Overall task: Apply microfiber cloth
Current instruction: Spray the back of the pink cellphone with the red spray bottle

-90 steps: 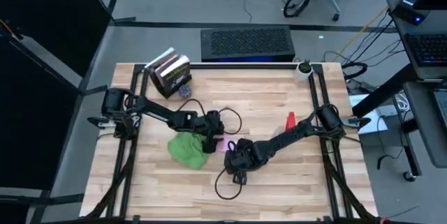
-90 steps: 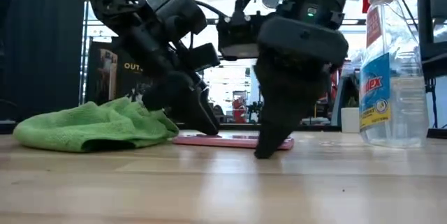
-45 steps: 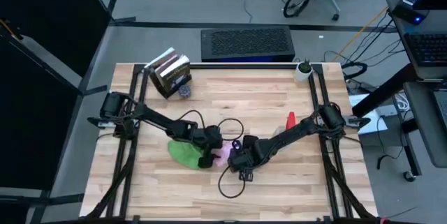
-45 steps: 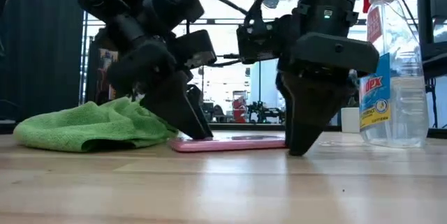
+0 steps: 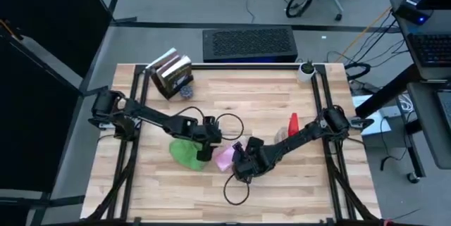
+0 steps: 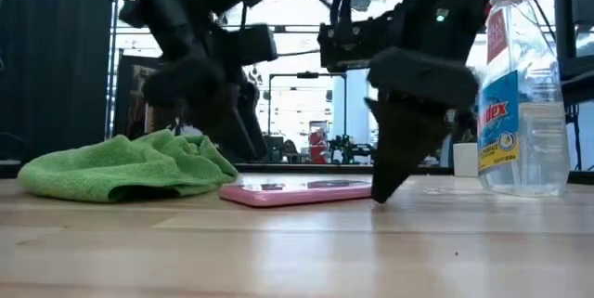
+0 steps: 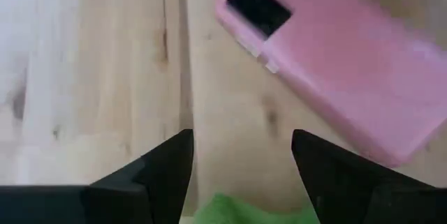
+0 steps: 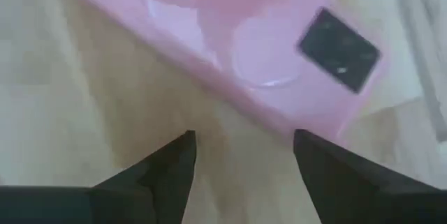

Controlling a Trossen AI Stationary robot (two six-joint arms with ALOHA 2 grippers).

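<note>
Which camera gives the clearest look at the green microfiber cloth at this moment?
The low view: the microfiber cloth lies bunched on the table in full side profile, beside the pink phone. The high view shows it small, partly under the left gripper. The left wrist view catches only a green edge; the right wrist view shows none.

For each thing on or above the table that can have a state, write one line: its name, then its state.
microfiber cloth: crumpled in a heap on the table, not held.
pink phone: lying flat, camera side up, beside the cloth.
spray bottle: upright, partly filled.
left gripper: open, above the cloth's edge.
right gripper: open, empty, at the phone's edge.
books: standing upright at the table's far corner.
</note>
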